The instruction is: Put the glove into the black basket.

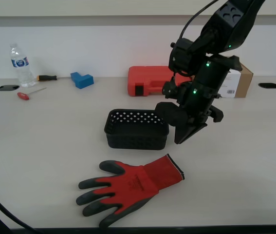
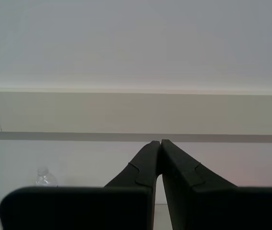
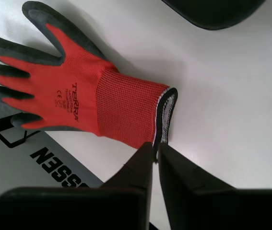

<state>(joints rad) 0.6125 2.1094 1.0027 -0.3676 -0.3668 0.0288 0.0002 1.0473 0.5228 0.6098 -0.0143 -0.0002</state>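
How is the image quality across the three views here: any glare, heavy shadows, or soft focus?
Exterior view: even, diffuse light, sharp focus, only soft shadows under the red knit glove with grey coated fingers and the black perforated plastic basket. First wrist view: glove crisp, its printed label legible, my first gripper slightly soft. Second wrist view: mostly flat, featureless wall, my second gripper dark and underexposed, clear plastic water bottle blurred.

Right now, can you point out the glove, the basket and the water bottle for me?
glove (image 1: 128,187): exterior view, red back of the hand.
basket (image 1: 137,138): exterior view, near perforated wall.
bottle (image 1: 20,66): exterior view, labelled body.
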